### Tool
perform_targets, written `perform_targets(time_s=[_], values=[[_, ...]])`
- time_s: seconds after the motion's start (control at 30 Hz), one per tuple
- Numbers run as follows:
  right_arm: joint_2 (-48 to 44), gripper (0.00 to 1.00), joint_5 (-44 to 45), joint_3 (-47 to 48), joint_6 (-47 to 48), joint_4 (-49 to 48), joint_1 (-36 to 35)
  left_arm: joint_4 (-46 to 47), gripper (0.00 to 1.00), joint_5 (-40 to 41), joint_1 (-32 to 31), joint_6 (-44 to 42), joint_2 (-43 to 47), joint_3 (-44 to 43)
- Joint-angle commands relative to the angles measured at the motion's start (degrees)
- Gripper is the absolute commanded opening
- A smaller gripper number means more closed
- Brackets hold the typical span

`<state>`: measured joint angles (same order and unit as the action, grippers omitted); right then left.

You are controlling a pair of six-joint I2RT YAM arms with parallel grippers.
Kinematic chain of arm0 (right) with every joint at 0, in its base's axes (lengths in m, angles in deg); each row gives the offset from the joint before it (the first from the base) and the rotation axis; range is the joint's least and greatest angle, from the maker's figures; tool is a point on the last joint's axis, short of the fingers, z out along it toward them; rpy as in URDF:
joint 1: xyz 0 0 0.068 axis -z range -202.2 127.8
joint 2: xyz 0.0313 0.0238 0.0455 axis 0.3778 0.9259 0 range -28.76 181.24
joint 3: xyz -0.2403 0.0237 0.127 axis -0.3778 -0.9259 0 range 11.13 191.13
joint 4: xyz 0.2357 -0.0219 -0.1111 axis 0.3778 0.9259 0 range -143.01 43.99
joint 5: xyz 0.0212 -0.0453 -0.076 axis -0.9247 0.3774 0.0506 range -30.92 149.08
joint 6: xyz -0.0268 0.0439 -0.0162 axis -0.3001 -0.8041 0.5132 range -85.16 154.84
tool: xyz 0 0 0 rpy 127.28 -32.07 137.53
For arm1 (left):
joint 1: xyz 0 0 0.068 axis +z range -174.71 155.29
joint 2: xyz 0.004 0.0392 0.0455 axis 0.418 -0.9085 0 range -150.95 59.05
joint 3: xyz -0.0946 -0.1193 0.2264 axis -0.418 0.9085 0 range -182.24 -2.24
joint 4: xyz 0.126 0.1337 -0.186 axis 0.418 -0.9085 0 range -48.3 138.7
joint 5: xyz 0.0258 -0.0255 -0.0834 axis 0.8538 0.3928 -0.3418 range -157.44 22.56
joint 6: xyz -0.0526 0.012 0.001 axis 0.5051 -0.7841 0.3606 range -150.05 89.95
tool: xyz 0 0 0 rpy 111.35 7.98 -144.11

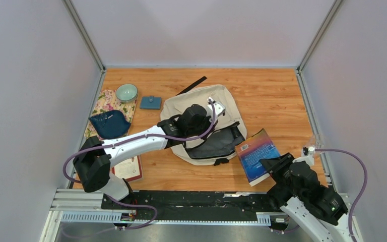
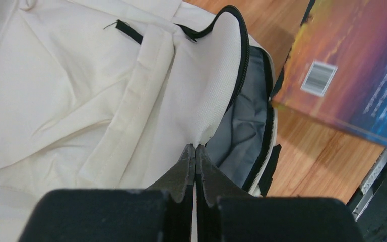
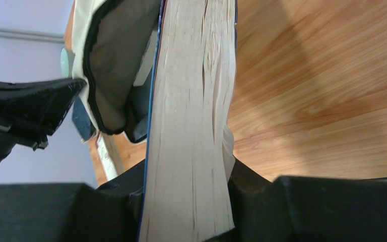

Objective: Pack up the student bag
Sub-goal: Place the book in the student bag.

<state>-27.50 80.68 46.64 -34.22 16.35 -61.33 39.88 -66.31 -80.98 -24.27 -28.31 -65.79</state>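
Note:
The student bag (image 1: 201, 103) is a cream fabric backpack lying mid-table, its zipped mouth gaping toward the near right and showing grey lining (image 2: 242, 126). My left gripper (image 1: 199, 132) sits over the bag and is shut on the cream edge of the opening flap (image 2: 195, 148), holding it up. My right gripper (image 1: 273, 165) at the near right is shut on a thick paperback book (image 1: 256, 151) with a blue and orange cover. The book's page edge (image 3: 191, 126) stands between the fingers, its far end just short of the bag's mouth (image 3: 111, 60).
At the back left a floral cloth (image 1: 106, 101) carries a teal bowl (image 1: 126, 92) and a dark blue soft pouch. A small blue pouch (image 1: 150, 102) lies beside them. A red-bordered card (image 1: 129, 169) lies near the left arm. The bag's black strap (image 1: 191, 85) trails away at the back.

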Motion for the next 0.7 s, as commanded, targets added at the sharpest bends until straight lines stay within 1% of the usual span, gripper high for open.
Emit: perform_targets(time_s=[0.0, 0.03, 0.1, 0.27, 0.3, 0.37, 0.57, 0.67], values=[[-4.42, 0.00, -9.64, -1.40, -5.99, -17.05, -0.24, 3.01, 0.00, 0.98, 0.55, 2.92, 3.85, -3.60], [-4.42, 0.00, -10.87, -2.28, -6.52, -20.72, -0.24, 4.41, 0.00, 0.64, 0.46, 3.09, 4.20, -3.60], [-4.42, 0.00, -13.86, -5.26, -8.36, -24.17, -0.15, 5.82, 0.00, 0.46, 0.55, 3.62, 5.61, -3.16], [-4.33, 0.00, -16.41, -12.11, -12.41, -34.54, -0.24, 8.47, 0.00, -0.77, 0.55, 2.83, 8.51, -2.99], [-4.33, 0.00, -16.94, -13.35, -13.03, -39.08, -0.15, 8.55, 0.00, -2.51, 0.55, 2.48, 8.69, -2.98], [-4.07, 0.00, -17.82, -15.54, -14.17, -43.42, -0.24, 10.22, 0.00, -3.49, 0.55, 1.69, 9.74, -2.55], [-3.46, 0.00, -15.90, -22.05, -18.74, -54.93, -0.24, 13.56, 0.00, -6.92, 0.55, 0.72, 12.38, 0.88], [-1.70, 0.00, -15.45, -24.60, -20.23, -60.21, -0.15, 14.27, 0.00, -7.89, 0.55, 0.81, 12.73, 1.93]])
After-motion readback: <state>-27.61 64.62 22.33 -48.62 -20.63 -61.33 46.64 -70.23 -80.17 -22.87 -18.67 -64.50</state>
